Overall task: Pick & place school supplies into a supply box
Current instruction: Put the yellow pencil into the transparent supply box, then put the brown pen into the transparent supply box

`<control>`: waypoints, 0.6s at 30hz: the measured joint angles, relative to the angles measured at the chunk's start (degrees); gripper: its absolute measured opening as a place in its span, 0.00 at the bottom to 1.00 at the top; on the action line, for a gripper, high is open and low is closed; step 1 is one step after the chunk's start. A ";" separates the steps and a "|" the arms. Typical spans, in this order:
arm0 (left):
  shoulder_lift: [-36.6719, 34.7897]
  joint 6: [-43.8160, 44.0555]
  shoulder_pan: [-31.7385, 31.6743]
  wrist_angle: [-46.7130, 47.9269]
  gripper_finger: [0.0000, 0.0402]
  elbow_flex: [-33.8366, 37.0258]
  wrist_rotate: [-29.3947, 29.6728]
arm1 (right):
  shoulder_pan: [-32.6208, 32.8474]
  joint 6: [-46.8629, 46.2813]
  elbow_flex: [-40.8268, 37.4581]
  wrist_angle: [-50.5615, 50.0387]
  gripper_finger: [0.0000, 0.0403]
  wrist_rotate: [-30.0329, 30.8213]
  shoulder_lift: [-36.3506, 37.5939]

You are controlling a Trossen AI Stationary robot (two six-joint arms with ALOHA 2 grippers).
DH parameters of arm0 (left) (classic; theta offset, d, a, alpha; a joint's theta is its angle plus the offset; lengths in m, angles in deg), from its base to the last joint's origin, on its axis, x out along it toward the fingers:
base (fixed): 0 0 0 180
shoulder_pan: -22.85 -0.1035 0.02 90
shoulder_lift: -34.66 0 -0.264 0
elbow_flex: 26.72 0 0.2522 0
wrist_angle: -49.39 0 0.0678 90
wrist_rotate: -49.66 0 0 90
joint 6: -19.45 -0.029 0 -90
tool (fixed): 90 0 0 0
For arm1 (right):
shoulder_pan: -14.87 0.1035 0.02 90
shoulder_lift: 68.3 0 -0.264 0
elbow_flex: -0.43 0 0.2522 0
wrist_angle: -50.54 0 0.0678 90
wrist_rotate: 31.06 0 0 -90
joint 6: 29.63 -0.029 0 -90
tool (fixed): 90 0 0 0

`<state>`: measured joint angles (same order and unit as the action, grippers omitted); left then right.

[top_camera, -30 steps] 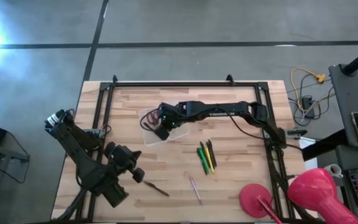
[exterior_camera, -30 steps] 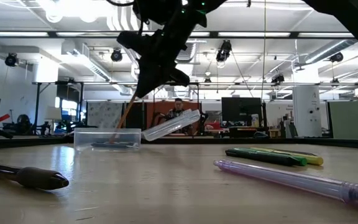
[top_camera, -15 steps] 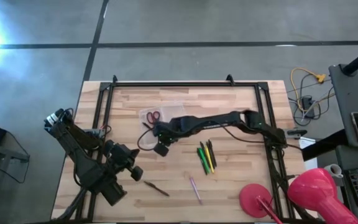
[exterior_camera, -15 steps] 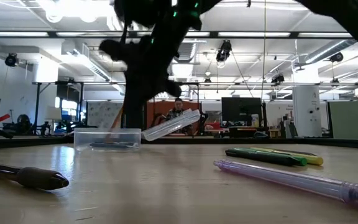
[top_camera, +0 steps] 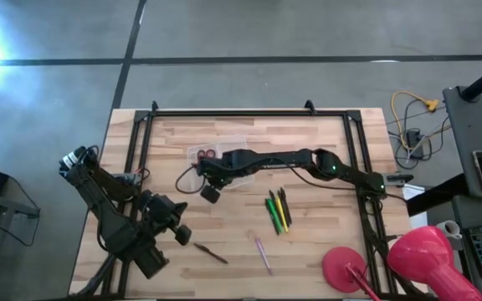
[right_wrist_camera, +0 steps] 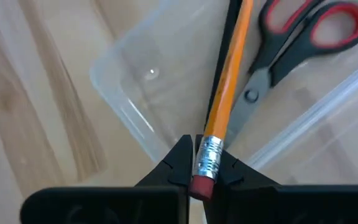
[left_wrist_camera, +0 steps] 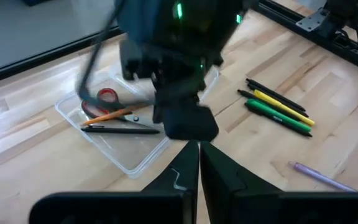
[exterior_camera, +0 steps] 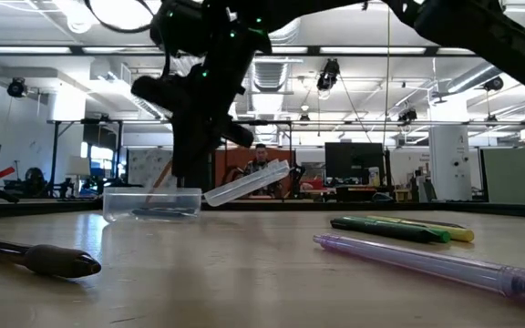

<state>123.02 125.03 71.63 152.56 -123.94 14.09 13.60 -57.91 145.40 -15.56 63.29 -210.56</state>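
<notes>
High view, right hand (top_camera: 209, 193) gripping orange pencil (right_wrist_camera: 225, 81) over supply box (left_wrist_camera: 126, 158), left hand (top_camera: 182, 237) closed.

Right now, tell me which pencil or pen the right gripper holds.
The orange pencil: the right gripper pinches its eraser end over the clear box; the others lie loose.

The right tool (left_wrist_camera: 185, 121) hides part of the supply box (left_wrist_camera: 114, 146), blurred.

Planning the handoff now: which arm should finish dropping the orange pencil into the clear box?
Right. The right gripper is shut on the orange pencil, whose tip already lies in the supply box beside the scissors. The left gripper is shut, holds nothing, and sits short of the box.
</notes>
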 joint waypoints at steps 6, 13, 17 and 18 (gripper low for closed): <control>0.02 0.00 0.05 0.03 0.00 0.00 0.02 | -0.08 8.71 0.38 -3.04 0.06 -1.39 -0.42; 0.04 0.03 0.05 0.15 0.00 0.87 0.31 | -0.22 9.30 0.66 -2.81 0.34 -7.51 -0.32; 0.05 0.06 0.05 0.03 0.00 0.98 0.39 | -0.14 12.23 2.10 -3.99 0.48 -18.09 -0.22; 0.04 0.24 0.05 -0.06 0.00 0.98 0.44 | -0.21 13.01 2.68 -5.62 0.50 -18.99 -0.08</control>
<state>123.06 125.27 71.69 152.50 -122.96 14.53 13.39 -44.90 148.08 -21.18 44.30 -210.64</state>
